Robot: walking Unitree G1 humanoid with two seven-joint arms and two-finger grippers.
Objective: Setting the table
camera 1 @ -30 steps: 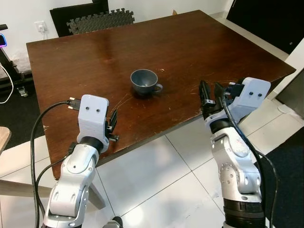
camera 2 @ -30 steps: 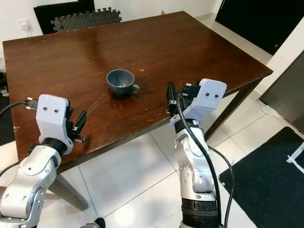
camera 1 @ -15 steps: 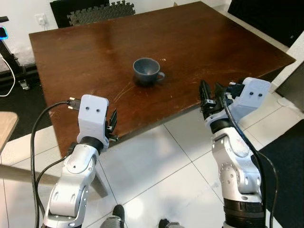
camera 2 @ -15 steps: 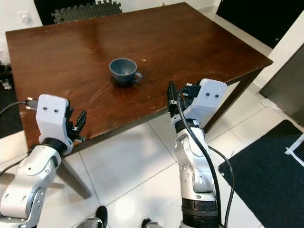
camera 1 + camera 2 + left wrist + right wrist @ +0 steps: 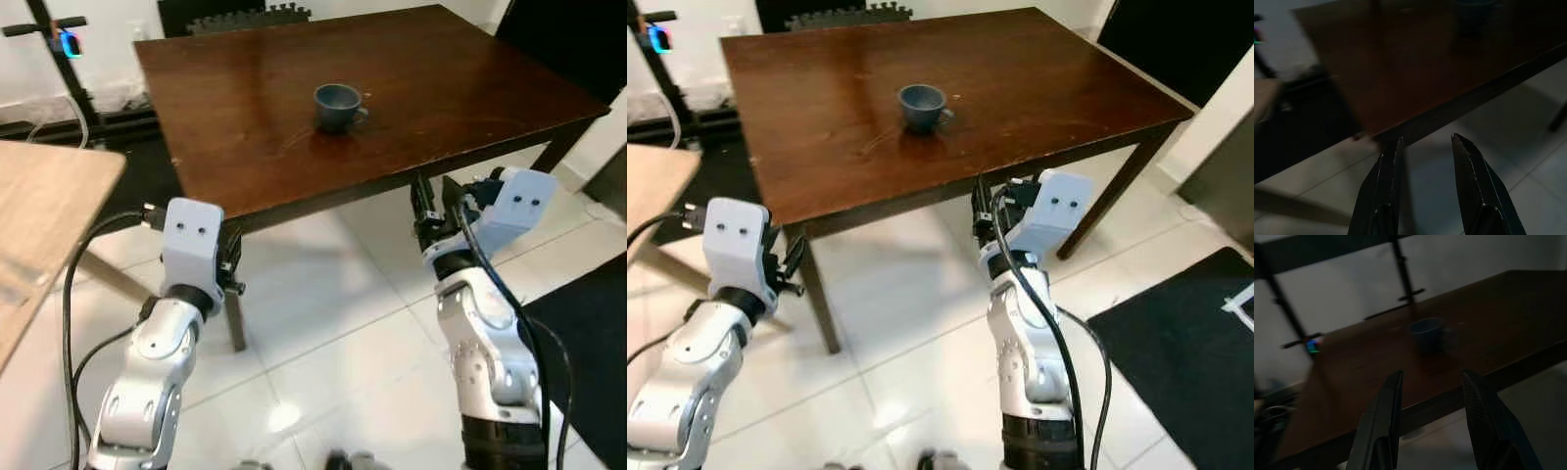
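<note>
White floor tiles (image 5: pixel 323 323) are seen nearest the camera, glossy and crossed by thin dark grout lines, with a dark mat (image 5: pixel 1200 323) laid on them at the robot's right. Both silver arms are held up over this floor, short of the table. The left gripper (image 5: pixel 1425 161) is raised at the robot's left, and its two black fingers are seen spread apart with nothing between them, pointed toward the near corner of the table. The right gripper (image 5: pixel 1430 416) is raised at the robot's right, just in front of the table's near edge; its fingers are likewise parted and nothing is held, and the cup is framed between them in the right wrist view, well beyond their tips. A black cable (image 5: pixel 73 294) is looped from the left wrist down along the arm.

Beyond the grippers, a dark brown wooden table (image 5: pixel 245 108) is seen standing on dark legs. A blue-grey cup (image 5: pixel 337 102) is set upright on the tabletop, toward the far middle, well apart from both grippers, with its handle turned to the robot's right. At the robot's left, the corner of a lighter wooden surface (image 5: pixel 44 225) is seen, nearer than the dark table.

Farthest off, a white wall is seen behind the table, with a black stand (image 5: pixel 59 39) carrying a small lit blue and red device, and a dark notched foam mat (image 5: pixel 250 15) at the table's far edge. A black panel (image 5: pixel 573 39) is seen at the far right.
</note>
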